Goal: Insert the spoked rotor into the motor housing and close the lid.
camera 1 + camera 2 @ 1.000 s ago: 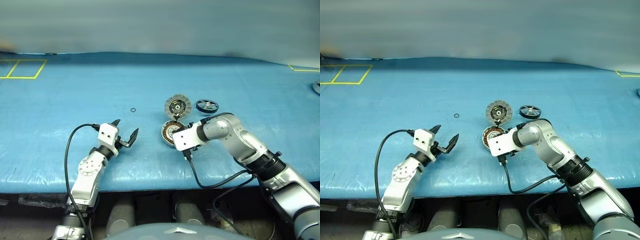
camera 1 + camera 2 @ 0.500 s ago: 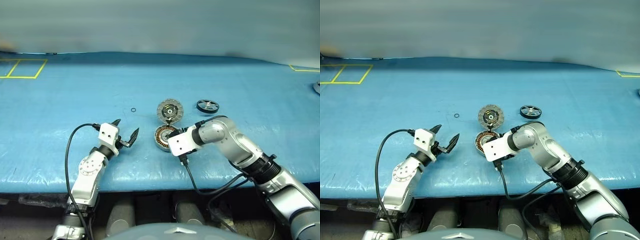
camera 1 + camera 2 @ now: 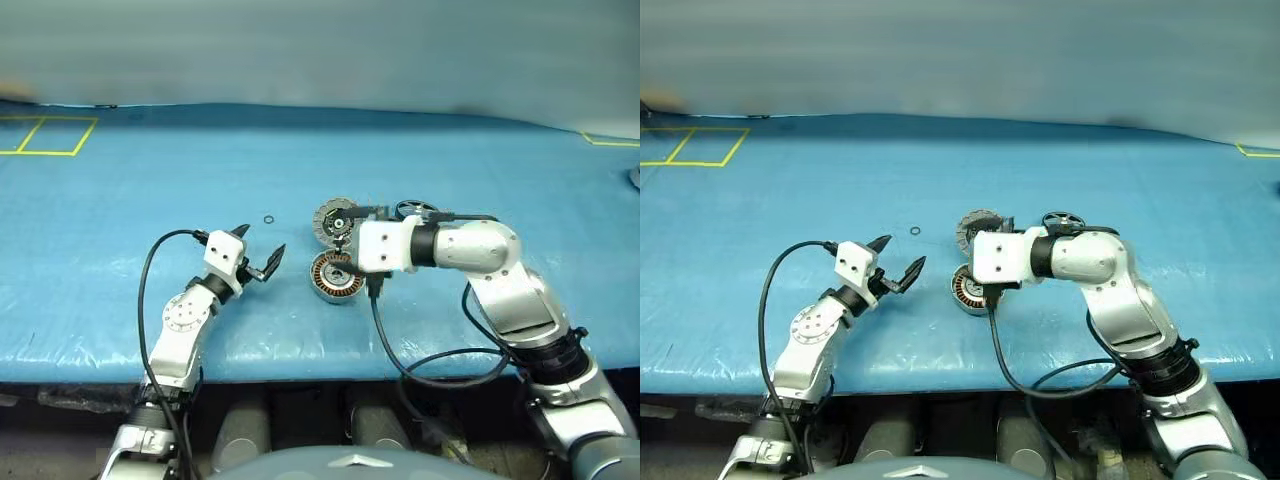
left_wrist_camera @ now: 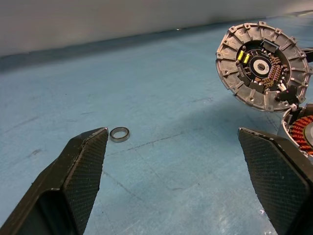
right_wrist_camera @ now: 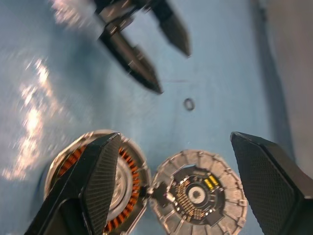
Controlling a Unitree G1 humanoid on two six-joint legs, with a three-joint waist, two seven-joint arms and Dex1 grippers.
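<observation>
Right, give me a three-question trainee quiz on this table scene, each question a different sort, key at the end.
1. True or false: the ribbed lid already covers the motor housing.
2. Multiple choice: the small loose ring lies on the A) motor housing B) blue table cover C) lid.
3. Fill in: the left pincer is ___ and holds nothing.

Key:
1. False. The lid lies beside the housing with its ribbed face up, and the copper windings are uncovered.
2. B.
3. Open. The right pincer also stands open, above the housing and lid, while the black spoked rotor sits on the cover behind the right arm.
</observation>
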